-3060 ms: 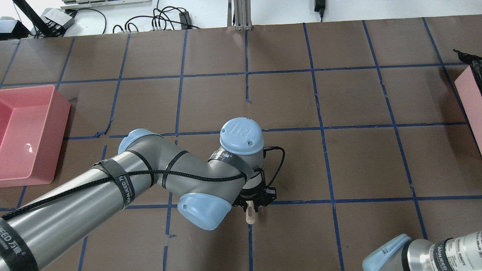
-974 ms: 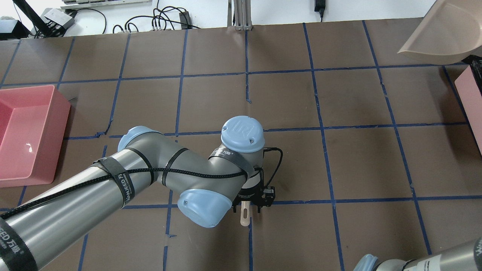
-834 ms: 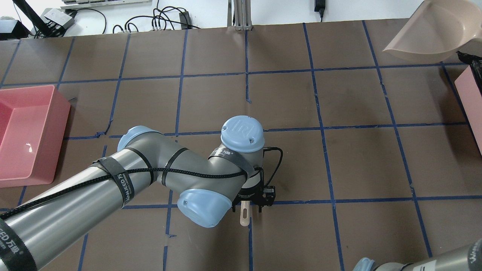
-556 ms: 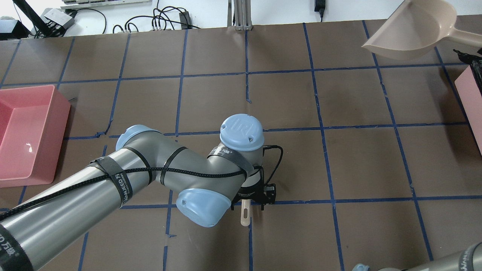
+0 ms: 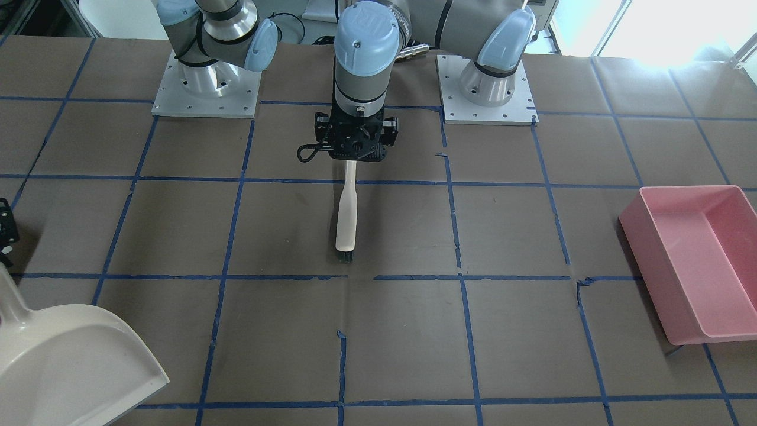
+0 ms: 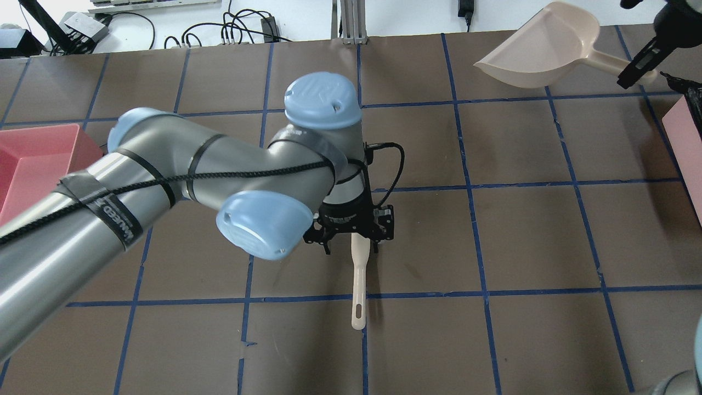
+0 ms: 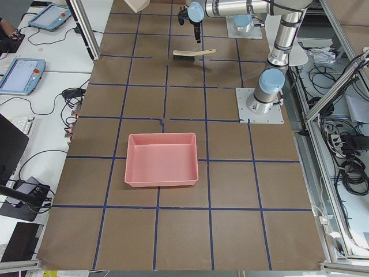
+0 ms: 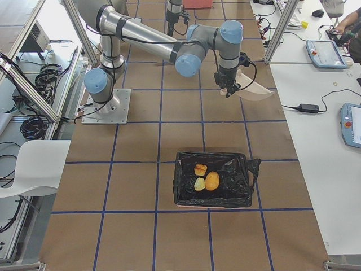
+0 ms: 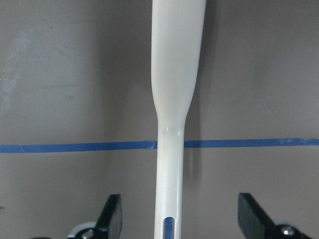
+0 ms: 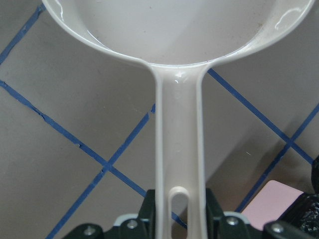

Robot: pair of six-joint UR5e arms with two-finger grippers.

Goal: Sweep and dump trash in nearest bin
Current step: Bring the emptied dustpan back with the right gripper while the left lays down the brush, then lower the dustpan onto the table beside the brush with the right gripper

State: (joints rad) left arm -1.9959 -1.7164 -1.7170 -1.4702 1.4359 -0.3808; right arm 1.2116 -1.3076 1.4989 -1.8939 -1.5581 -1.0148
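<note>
A cream brush (image 5: 346,213) lies flat on the table, bristles away from the robot; it also shows in the overhead view (image 6: 359,274). My left gripper (image 6: 351,248) hangs over its handle, open, with the fingers (image 9: 112,216) wide apart on either side of the handle (image 9: 172,164) and not touching it. My right gripper (image 10: 178,211) is shut on the handle of a cream dustpan (image 6: 537,46), held above the far right of the table. The bin (image 6: 685,142) shows as a pink corner at the right edge; in the right view its black liner (image 8: 214,180) holds orange-yellow trash.
A large pink tub (image 5: 692,260) stands on the robot's left side of the table, also seen in the overhead view (image 6: 33,175). Blue tape lines grid the brown table. Cables and boxes lie beyond the far edge (image 6: 241,27).
My left arm has risen and drawn away from the brush, which stays lying in place. The dustpan in my right gripper has come in from the far right corner, moving left.
</note>
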